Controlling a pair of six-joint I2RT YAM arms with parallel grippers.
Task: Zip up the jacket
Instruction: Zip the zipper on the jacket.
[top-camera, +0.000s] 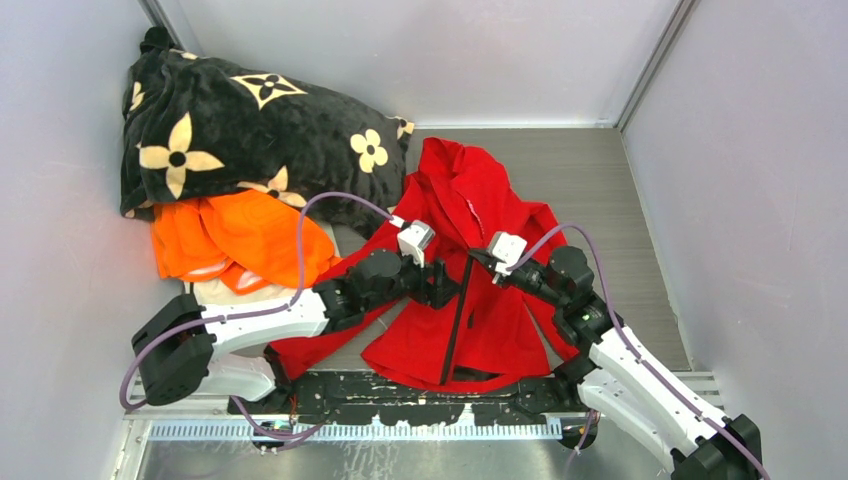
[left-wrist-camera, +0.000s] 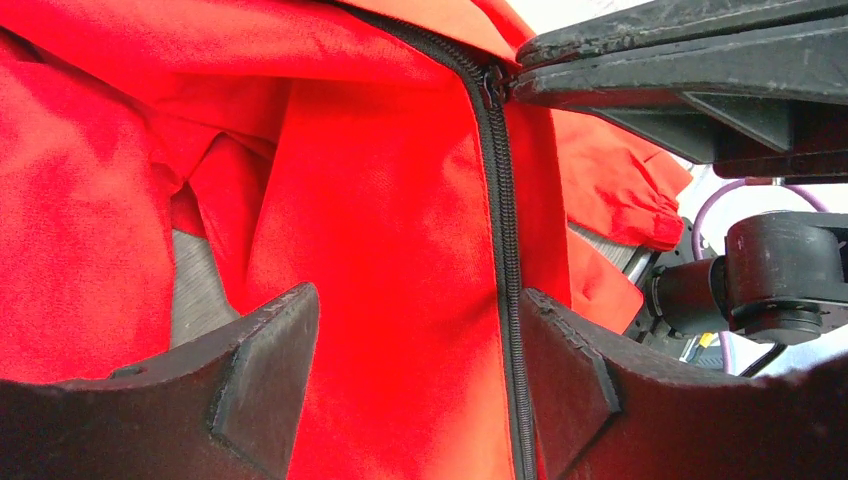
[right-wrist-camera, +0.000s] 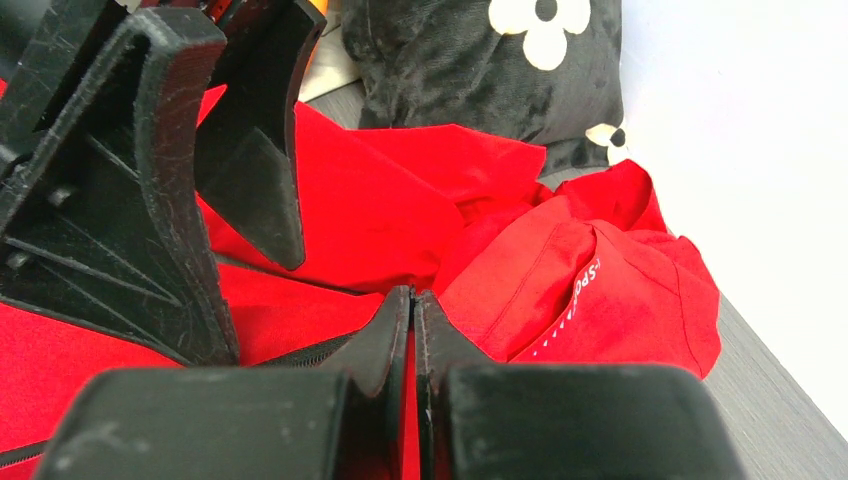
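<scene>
The bright red jacket (top-camera: 500, 325) lies spread on the table in front of both arms, and its dark zip (top-camera: 455, 335) runs down its middle to the hem. My left gripper (top-camera: 449, 288) is open. In the left wrist view its jaws (left-wrist-camera: 415, 340) straddle red fabric, with the closed zip (left-wrist-camera: 508, 260) beside the right finger. My right gripper (top-camera: 479, 258) is shut at the top of the zip, its tips meeting the slider (left-wrist-camera: 491, 85). In the right wrist view (right-wrist-camera: 413, 300) the jaws are pressed together over red cloth, and the jacket's white lettering (right-wrist-camera: 580, 290) shows to the right.
A black flower-patterned blanket (top-camera: 230, 120) is piled at the back left, with an orange garment (top-camera: 235, 235) in front of it. Grey walls close in left, back and right. Bare grey table (top-camera: 610, 190) shows right of the jacket. Purple cables loop over both arms.
</scene>
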